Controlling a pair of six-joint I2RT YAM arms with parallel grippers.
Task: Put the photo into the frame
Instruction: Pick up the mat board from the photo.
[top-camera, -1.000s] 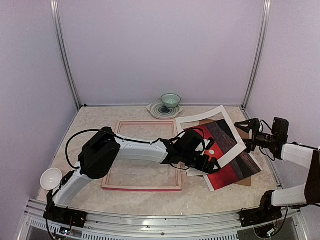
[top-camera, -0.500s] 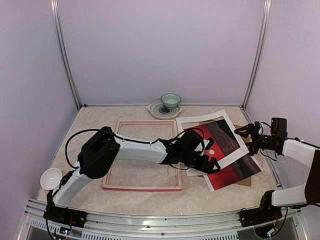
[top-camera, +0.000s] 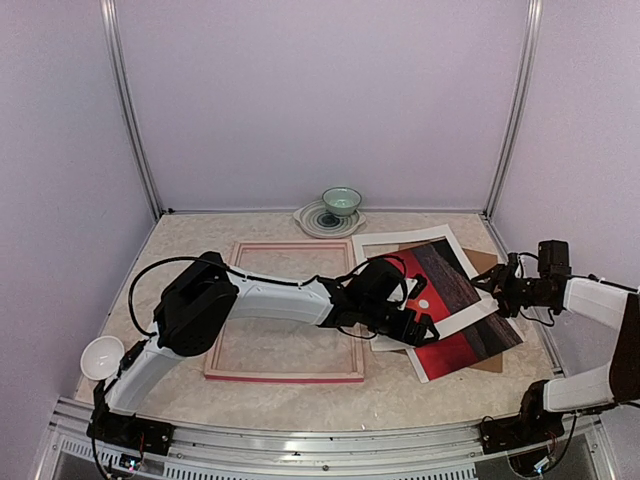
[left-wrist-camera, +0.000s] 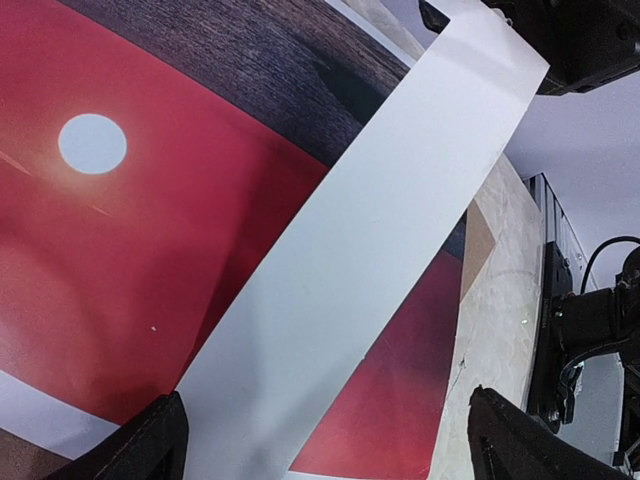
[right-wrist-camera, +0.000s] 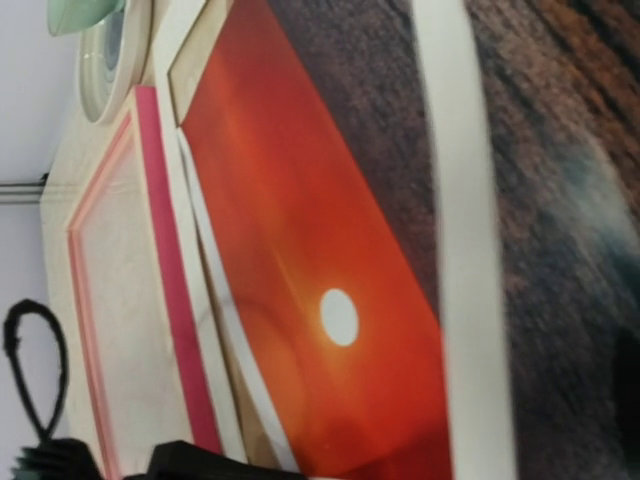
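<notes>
The pink frame (top-camera: 285, 376) lies flat at table centre-left, its rail also in the right wrist view (right-wrist-camera: 165, 250). Right of it lies the photo (top-camera: 465, 335), red sky with a white sun dot (left-wrist-camera: 120, 230) (right-wrist-camera: 330, 250). A white mat (top-camera: 392, 241) lies skewed across it (left-wrist-camera: 380, 250) (right-wrist-camera: 465, 250). My left gripper (top-camera: 408, 326) hovers open over the photo's near-left part, its fingertips (left-wrist-camera: 150, 450) straddling mat and print (left-wrist-camera: 330, 445). My right gripper (top-camera: 499, 284) sits at the mat's right corner. Its fingers are out of its own view, and whether they hold the corner is unclear.
Brown hardboard backing (top-camera: 487, 262) lies under the photo and mat. A green bowl (top-camera: 341, 201) stands on a plate (top-camera: 318, 222) at the back wall. A small white bowl (top-camera: 102, 357) sits near the left arm's base. Walls close in on three sides.
The mat's raised far corner has sunk down flat. My right gripper has moved nearer and lower along with it, its jaws narrowing. The left arm has not moved.
</notes>
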